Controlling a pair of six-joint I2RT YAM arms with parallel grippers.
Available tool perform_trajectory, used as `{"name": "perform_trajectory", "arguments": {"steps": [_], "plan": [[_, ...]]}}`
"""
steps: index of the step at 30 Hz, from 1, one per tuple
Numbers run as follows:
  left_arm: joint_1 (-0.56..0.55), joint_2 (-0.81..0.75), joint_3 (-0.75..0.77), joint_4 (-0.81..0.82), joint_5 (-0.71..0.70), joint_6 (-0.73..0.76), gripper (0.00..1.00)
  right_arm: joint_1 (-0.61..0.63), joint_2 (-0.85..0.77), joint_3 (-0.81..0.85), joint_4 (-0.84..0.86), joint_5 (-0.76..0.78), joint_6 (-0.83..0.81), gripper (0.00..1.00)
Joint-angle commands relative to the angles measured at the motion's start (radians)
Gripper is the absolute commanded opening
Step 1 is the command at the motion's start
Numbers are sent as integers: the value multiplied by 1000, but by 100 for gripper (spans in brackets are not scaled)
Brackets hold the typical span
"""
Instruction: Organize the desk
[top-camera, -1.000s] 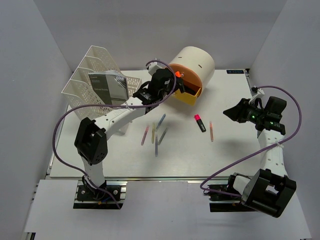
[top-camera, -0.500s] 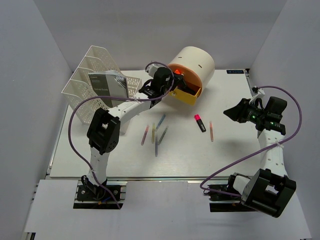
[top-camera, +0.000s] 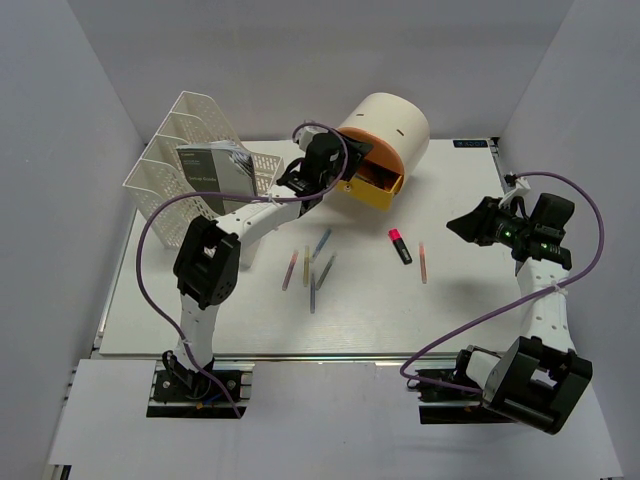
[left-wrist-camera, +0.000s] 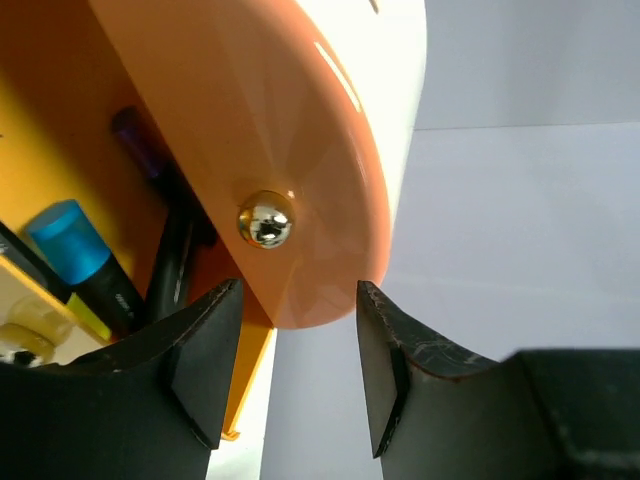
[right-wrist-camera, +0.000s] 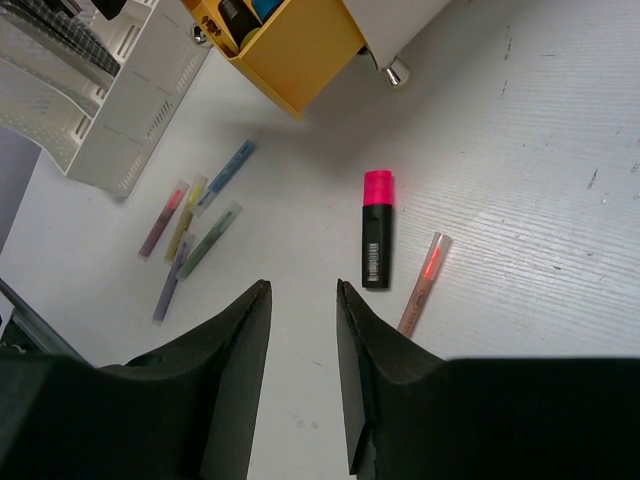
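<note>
The desk (top-camera: 480, 300) lies under both pairs of jaws: a wide white top, flat and stiff. I judge it heavy and fixed, so it is not a thing to take hold of but the floor on which the picking happens; its surface looks smooth, so small round things may roll or slide when a finger pushes them.

The left gripper (left-wrist-camera: 299, 300) is up at the drawer unit; its jaws stand apart and hold nothing; the lower edge of the orange drawer front (left-wrist-camera: 300, 120) reaches down between the two tips, and the shiny knob (left-wrist-camera: 266, 218) sits just above the gap; whether the tips touch the front I cannot tell. Left of these jaws, inside the yellow drawer (left-wrist-camera: 60, 130), lies a blue-capped marker (left-wrist-camera: 75, 245).

The right gripper (right-wrist-camera: 301, 290) hangs over the desk with its jaws a little parted and nothing between them; ahead of the gap and slightly right lies the pink highlighter (right-wrist-camera: 377, 228), just right of it a thin pen (right-wrist-camera: 424, 270); ahead and to the left is a group of thin pens (right-wrist-camera: 190, 240).

These look light and hard, probably slippery plastic. I would take the highlighter across its black body near the middle, jaws crosswise to its length; the thin pens lie low on the desk, so the tips must come down almost to the surface.
</note>
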Motion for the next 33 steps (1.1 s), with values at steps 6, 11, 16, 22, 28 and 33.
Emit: {"name": "perform_trajectory", "arguments": {"steps": [6, 11, 16, 22, 28, 33], "plan": [[32, -165, -80, 40, 97, 50, 52, 7, 8, -16, 2, -108, -129, 38], [32, -317, -181, 12, 252, 301, 40, 101, -20, -17, -6, -87, -227, 43], [42, -556, -410, -32, 355, 642, 63, 278, 25, -10, -10, 107, -270, 55], [42, -782, -680, -117, 312, 966, 85, 449, 129, 32, 11, 433, -304, 62], [42, -923, -835, -110, 231, 1109, 88, 529, 247, 17, 91, 592, -293, 63], [42, -974, -843, -153, 191, 1173, 88, 557, 347, 40, 114, 666, -298, 64]]}}
